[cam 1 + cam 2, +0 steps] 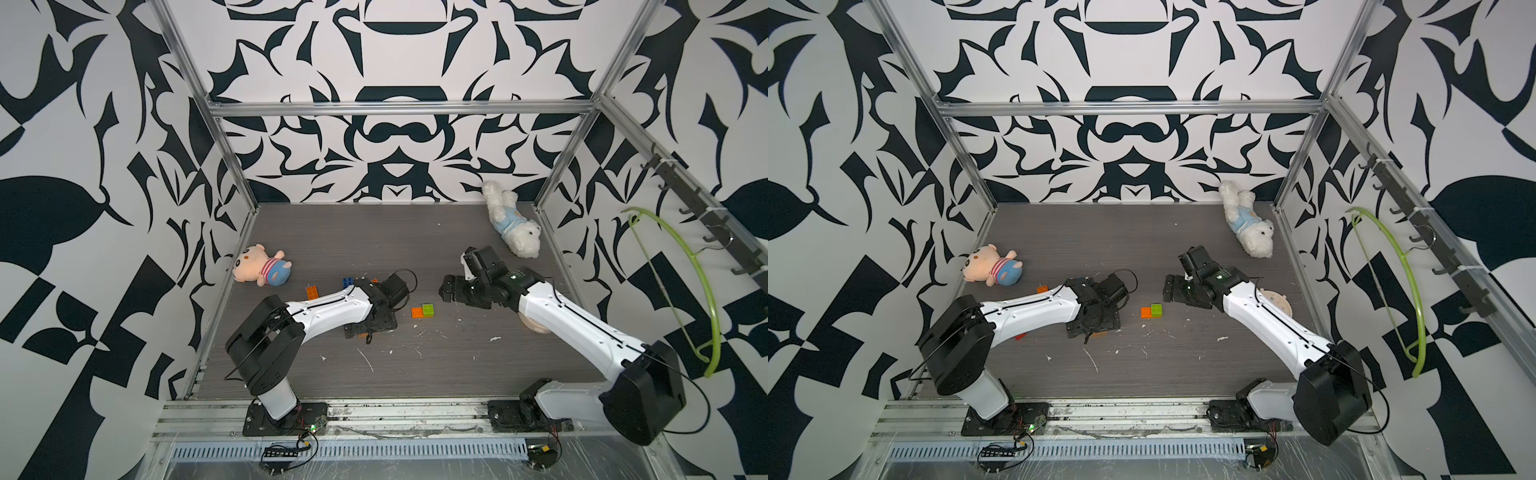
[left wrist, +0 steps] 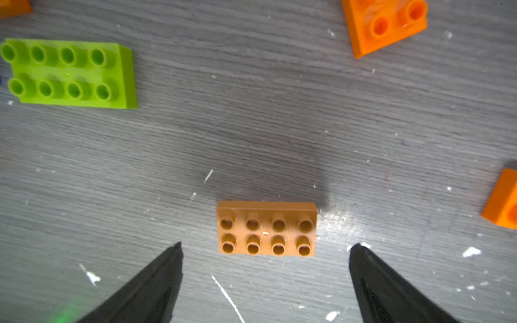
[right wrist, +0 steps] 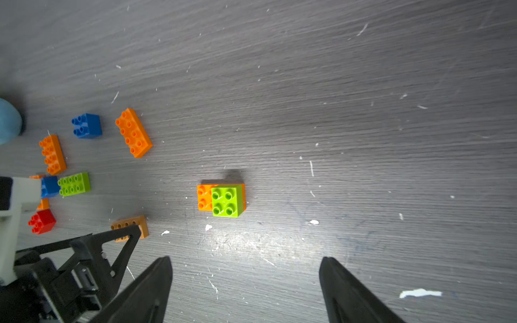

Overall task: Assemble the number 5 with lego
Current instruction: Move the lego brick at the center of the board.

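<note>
The left hand hangs spread wide over the counter, pinching nothing. A dull orange oblong brick lies flat, studs up, just ahead of its fingertips and touches neither. A lime oblong brick lies well apart. The right hand is also spread and empty, near a lime square brick stacked on an orange brick.
</note>
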`<state>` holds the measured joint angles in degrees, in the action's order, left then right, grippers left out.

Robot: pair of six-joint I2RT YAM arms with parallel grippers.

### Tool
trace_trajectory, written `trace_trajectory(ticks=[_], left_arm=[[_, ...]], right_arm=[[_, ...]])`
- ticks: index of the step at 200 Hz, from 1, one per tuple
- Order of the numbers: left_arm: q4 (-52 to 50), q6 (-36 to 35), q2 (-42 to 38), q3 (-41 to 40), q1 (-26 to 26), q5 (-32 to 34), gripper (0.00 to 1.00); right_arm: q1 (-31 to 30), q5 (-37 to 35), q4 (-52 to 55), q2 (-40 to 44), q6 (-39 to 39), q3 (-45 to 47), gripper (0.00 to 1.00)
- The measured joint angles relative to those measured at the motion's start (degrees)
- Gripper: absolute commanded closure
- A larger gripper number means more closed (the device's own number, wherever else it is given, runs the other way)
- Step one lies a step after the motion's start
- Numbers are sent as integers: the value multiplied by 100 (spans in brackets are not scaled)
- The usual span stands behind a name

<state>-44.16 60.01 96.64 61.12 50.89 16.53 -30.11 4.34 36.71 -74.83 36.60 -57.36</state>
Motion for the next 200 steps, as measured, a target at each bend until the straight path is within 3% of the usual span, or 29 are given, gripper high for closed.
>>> trace_trajectory(ticks=[114,130,200], left_arm=[[601,68,389,-149,-177,-229,19],[691,55,350,-212,-177,-240,28],[420,-197,358,-55,-7,-308,30]], right_arm=[[-74,39,-15,-103,-39,-11,12],[-74,37,-13,-103,-37,-20,13],[-74,-74,63,-227,-37,-79,13]])
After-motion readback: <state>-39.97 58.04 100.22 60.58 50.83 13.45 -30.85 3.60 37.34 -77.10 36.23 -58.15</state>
